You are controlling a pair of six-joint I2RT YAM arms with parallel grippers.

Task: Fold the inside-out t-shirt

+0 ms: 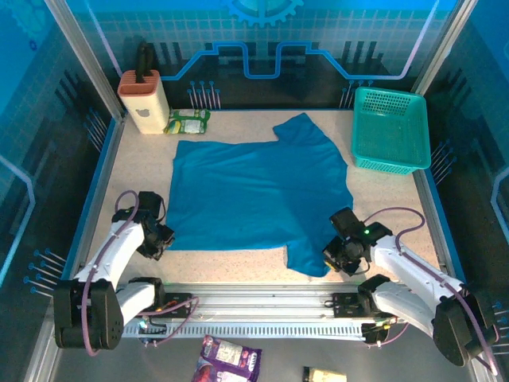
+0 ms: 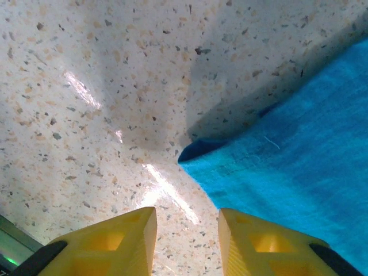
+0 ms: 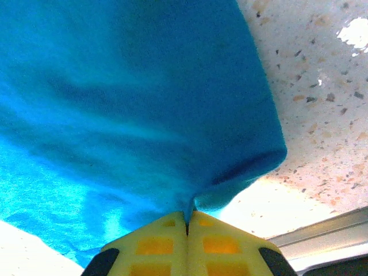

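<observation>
Right wrist: right tool (image 3: 187, 221) tight on inside-out t-shirt (image 3: 126, 98) sleeve.

No readable text, packet (image 1: 227, 360) print too blurred

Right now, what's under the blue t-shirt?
The t-shirt lies spread on the speckled table, which shows all around it. Whatever is beneath the cloth is covered, though no lump shows.

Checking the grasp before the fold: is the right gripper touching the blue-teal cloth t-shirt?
Touching. The right wrist view shows the right gripper shut, the blue-teal cloth t-shirt pinched between its fingers.
</observation>
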